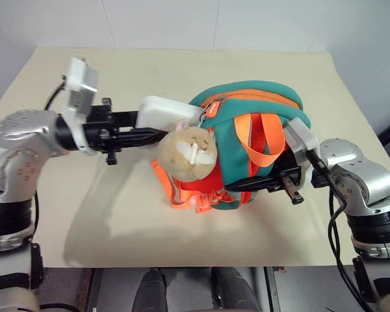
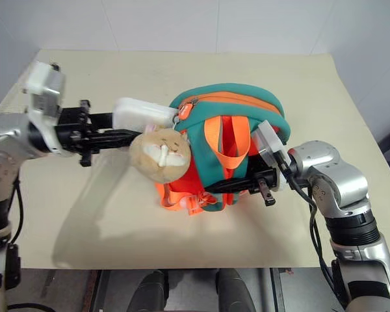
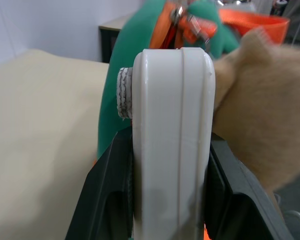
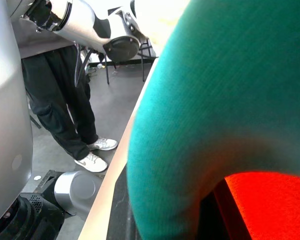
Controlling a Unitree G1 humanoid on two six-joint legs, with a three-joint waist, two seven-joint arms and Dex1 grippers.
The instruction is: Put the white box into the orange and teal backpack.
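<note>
Closest to you is one tan plush toy hanging off the single orange and teal backpack on a beige tabletop, white walls behind. Left fingers grasp the one white box; right fingers clench backpack fabric. A person's legs stand on grey floor.

The small fabric backpack is teal with orange trim and straps. The flat plastic box is white, the round plush toy tan, the table beige.
</note>
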